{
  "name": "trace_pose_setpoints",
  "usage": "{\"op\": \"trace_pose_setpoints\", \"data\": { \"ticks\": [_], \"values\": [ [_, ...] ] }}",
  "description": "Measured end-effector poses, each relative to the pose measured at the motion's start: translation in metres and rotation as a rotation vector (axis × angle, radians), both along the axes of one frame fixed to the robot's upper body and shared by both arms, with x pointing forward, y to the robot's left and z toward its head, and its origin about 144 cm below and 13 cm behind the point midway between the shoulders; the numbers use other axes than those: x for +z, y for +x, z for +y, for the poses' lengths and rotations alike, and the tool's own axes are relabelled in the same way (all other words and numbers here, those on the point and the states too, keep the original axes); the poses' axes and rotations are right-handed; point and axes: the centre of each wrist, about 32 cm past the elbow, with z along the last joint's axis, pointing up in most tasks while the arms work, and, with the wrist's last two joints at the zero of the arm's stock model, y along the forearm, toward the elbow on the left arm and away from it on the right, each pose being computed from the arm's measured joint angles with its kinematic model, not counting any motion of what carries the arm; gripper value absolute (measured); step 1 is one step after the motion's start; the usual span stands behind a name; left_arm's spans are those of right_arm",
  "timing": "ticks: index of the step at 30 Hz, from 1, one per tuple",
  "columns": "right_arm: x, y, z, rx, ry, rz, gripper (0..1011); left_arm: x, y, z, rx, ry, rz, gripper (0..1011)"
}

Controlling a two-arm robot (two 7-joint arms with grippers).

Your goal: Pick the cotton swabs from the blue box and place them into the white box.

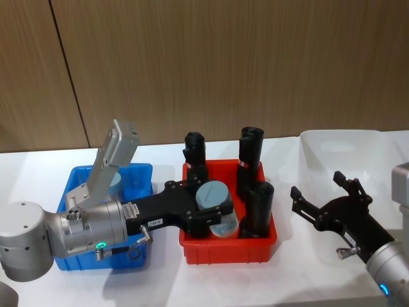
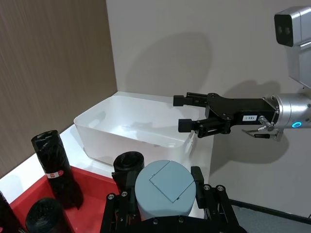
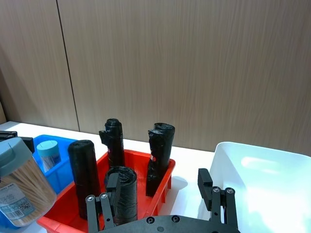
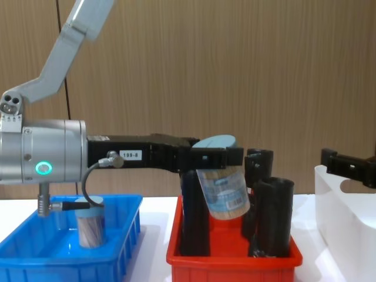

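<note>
Grips cotton swabs (image 4: 222, 188) in left gripper (image 1: 212, 214) over red bin (image 1: 227, 251), lid up, long axis tilted; holds right gripper (image 1: 317, 185) released by white box (image 1: 383, 144).

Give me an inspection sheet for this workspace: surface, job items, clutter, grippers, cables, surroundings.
Surface: white table.
Job's things: one cotton swab tub held tilted above the red bin; a second tub standing in the blue box; white box at the right.
Clutter: red bin with four black rolls.
Grippers: left gripper shut on the tub; right gripper open near the white box.
Cables: thin cable looped at the left wrist.
Surroundings: wood-panelled wall.
</note>
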Motion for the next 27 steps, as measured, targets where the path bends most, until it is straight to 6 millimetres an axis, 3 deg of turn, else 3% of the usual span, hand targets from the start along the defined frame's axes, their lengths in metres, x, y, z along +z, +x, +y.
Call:
{"op": "trace_pose_setpoints", "data": {
  "ticks": [12, 27],
  "values": [
    [0.003, 0.0, -0.004, 0.032, -0.005, 0.001, 1002, 0.001, -0.001, 0.0, -0.011, 0.008, -0.008, 671],
    [0.015, 0.007, -0.021, 0.196, -0.032, 0.038, 1002, 0.001, -0.001, 0.0, -0.016, 0.011, -0.01, 671]
  ]
}}
